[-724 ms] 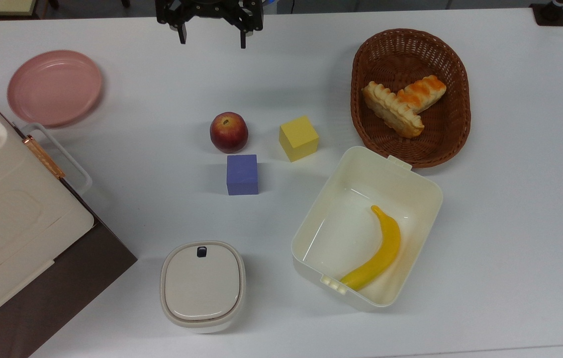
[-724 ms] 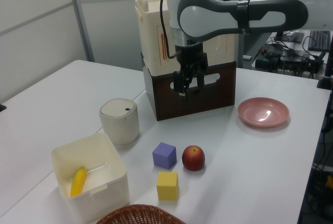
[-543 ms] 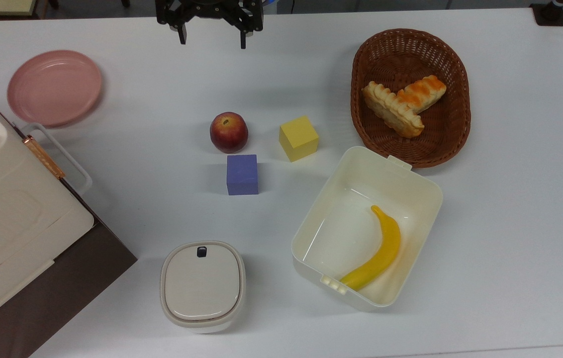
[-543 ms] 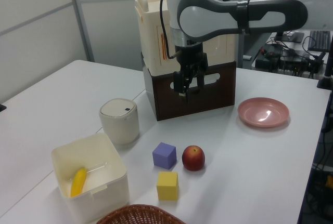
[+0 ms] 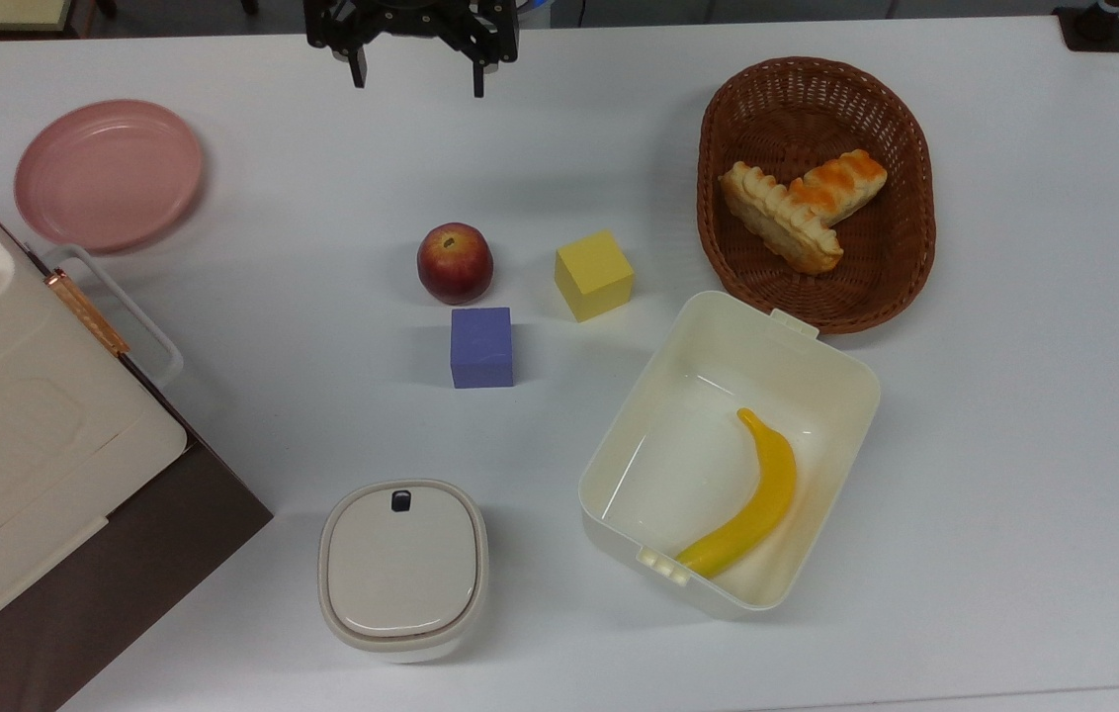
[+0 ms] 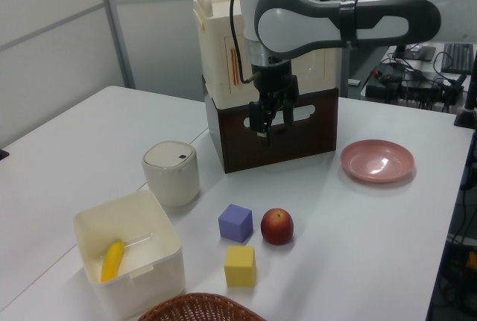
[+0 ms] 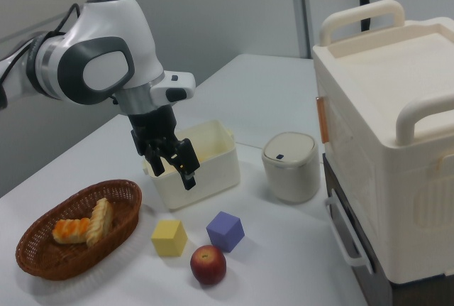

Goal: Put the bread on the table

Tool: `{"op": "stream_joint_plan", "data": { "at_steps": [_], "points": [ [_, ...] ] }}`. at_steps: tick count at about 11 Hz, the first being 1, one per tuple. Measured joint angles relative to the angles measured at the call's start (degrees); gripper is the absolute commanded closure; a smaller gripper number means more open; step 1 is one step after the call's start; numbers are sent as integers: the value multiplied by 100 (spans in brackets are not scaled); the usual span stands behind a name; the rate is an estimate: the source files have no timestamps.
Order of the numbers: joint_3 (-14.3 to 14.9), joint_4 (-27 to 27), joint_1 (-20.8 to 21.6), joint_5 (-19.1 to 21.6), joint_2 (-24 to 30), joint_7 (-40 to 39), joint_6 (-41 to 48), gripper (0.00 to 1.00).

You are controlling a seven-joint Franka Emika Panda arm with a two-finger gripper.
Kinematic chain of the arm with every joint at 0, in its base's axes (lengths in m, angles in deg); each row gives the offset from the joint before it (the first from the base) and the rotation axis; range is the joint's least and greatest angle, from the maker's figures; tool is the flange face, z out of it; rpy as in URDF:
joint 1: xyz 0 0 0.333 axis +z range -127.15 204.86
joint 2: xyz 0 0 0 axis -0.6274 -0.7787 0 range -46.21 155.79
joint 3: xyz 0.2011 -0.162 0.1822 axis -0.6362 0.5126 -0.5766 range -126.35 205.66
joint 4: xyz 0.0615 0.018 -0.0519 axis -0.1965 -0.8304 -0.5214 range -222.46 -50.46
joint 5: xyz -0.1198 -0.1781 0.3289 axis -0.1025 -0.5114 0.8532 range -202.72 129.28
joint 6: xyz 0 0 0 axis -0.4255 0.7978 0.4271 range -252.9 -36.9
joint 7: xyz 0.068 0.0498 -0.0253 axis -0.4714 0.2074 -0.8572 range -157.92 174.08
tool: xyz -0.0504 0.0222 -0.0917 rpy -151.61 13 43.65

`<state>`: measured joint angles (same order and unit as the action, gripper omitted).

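The tool [image 5: 415, 74] hangs empty, jaws wide, at the desk's [image 5: 1014, 445] far edge — the bread [image 5: 779, 220] touches the glazed bun [image 5: 841, 185], risking grabbing both.

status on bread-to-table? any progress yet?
Done: nothing. The bread lies in the wicker basket beside the orange-glazed bun. In hand: nothing; the gripper is open and empty, hanging at the top view's upper edge. Left: reach the basket, grasp the bread, lift it out, set it on the table.
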<state>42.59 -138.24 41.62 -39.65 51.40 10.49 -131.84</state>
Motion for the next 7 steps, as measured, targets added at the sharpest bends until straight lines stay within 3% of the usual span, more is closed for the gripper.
{"op": "stream_joint_plan", "data": {
  "at_steps": [4, 7],
  "points": [
    [-143, 0, 95, 49, -8, -3, -2, 0],
    [-203, 0, 857, 90, -23, -9, -3, 0]
  ]
}}
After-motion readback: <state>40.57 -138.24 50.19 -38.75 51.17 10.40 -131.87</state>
